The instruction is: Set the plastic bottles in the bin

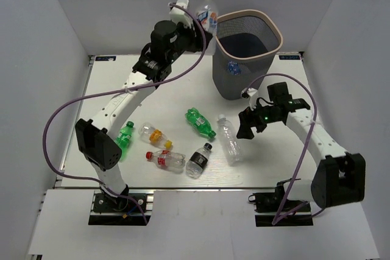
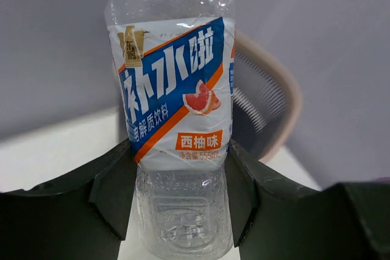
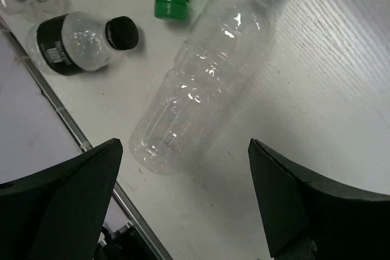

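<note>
While the left pincer (image 2: 180,205) grips a bottle (image 2: 173,108) beside the bin (image 1: 247,12), early release could miss; the right pincer (image 3: 184,168) gapes open.

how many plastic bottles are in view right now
7. A blue-label bottle is in the left gripper by the bin. On the table: left green bottle, orange-cap bottle, red-label bottle, black-label bottle, middle green bottle, clear bottle. Inside the bin, more may be hidden.

Blue-labelled bottle (image 1: 208,11) aloft beside mesh bin (image 1: 234,80); six others (image 1: 228,139) lie flat.
</note>
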Robot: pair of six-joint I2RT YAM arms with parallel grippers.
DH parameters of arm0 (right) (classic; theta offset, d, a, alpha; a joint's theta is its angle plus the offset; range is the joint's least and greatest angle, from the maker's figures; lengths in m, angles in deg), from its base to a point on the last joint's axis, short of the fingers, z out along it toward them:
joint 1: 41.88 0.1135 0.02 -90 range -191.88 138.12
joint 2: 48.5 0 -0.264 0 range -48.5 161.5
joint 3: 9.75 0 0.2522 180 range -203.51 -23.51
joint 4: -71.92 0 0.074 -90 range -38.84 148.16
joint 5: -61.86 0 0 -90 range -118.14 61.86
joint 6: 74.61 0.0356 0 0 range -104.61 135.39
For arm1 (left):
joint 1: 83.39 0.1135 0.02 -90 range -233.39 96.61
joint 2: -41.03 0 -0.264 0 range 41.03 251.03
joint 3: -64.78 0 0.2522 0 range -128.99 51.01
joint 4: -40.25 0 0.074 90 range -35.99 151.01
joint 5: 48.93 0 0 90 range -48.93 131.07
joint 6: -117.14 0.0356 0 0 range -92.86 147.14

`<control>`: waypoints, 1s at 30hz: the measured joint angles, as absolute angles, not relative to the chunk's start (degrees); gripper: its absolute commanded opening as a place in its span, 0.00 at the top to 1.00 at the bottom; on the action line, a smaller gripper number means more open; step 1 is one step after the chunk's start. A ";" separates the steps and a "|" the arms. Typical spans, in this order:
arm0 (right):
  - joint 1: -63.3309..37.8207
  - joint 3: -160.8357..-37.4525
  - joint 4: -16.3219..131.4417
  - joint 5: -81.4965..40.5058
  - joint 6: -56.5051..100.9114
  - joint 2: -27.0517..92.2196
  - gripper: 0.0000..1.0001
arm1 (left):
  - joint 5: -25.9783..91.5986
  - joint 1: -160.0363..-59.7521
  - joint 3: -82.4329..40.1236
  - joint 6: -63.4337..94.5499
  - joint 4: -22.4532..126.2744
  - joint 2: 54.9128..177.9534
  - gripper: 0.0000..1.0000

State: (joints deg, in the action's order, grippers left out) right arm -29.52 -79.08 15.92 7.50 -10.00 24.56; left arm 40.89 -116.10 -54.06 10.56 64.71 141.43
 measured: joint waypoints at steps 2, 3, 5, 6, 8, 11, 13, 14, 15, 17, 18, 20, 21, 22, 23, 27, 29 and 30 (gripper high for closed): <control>-28.65 -78.97 17.45 5.75 -7.03 27.45 0.10 | 38.26 -116.93 -55.88 9.95 60.08 141.95 0.76; -28.25 -78.75 18.34 4.77 -5.69 28.58 0.10 | 37.26 -117.31 -56.49 9.53 57.78 142.37 0.75; -27.49 -78.10 19.72 3.13 -3.33 30.05 0.10 | 35.42 -118.16 -57.47 8.05 52.21 143.92 0.75; -27.18 -77.88 19.98 2.41 -2.39 30.48 0.10 | 34.63 -118.57 -57.67 7.13 49.59 144.97 0.75; -26.57 -77.59 20.86 1.38 -0.86 30.85 0.10 | 33.91 -119.25 -58.28 5.38 45.20 147.57 0.73; -25.96 -76.92 22.47 0.07 0.73 30.83 0.10 | 34.07 -120.30 -61.56 3.50 41.15 153.40 0.56; -25.52 -76.24 23.35 -0.69 1.59 30.83 0.10 | 34.96 -120.96 -65.30 3.06 40.61 157.99 0.21; -25.26 -76.02 23.59 -1.09 1.89 30.85 0.10 | 36.03 -121.33 -67.18 3.17 40.91 160.14 0.11; -25.06 -75.82 23.85 -1.39 2.20 30.85 0.10 | 37.41 -121.81 -69.45 3.35 41.13 162.41 0.00; -24.54 -75.80 24.16 -2.03 2.94 30.92 0.10 | 39.46 -122.68 -71.33 3.89 42.09 164.84 0.00; -24.17 -75.80 24.57 -2.33 3.20 31.05 0.10 | 40.58 -123.03 -71.72 4.11 42.64 165.40 0.00; -23.34 -75.80 25.53 -2.73 3.64 31.82 0.10 | 41.83 -123.58 -72.09 4.72 43.71 165.88 0.00; -22.83 -75.80 26.12 -2.95 4.03 32.52 0.10 | 42.44 -123.86 -72.38 5.18 44.41 165.86 0.00; -22.16 -75.80 26.67 -3.41 4.56 33.37 0.10 | 43.01 -124.06 -72.84 5.86 45.13 165.71 0.00; -21.41 -75.80 27.44 -4.06 5.10 34.35 0.10 | 43.60 -124.23 -73.03 7.02 46.07 165.16 0.00; -18.83 -76.02 29.64 -7.30 7.66 40.84 0.10 | 46.09 -124.41 -68.77 12.61 53.35 157.43 0.00; -17.76 -76.46 29.97 -9.20 8.73 44.17 0.14 | 46.77 -124.45 -62.08 15.24 57.65 149.40 0.00; -17.37 -77.03 30.69 -10.12 9.24 44.34 0.19 | 47.27 -124.47 -58.43 16.50 60.60 144.75 0.00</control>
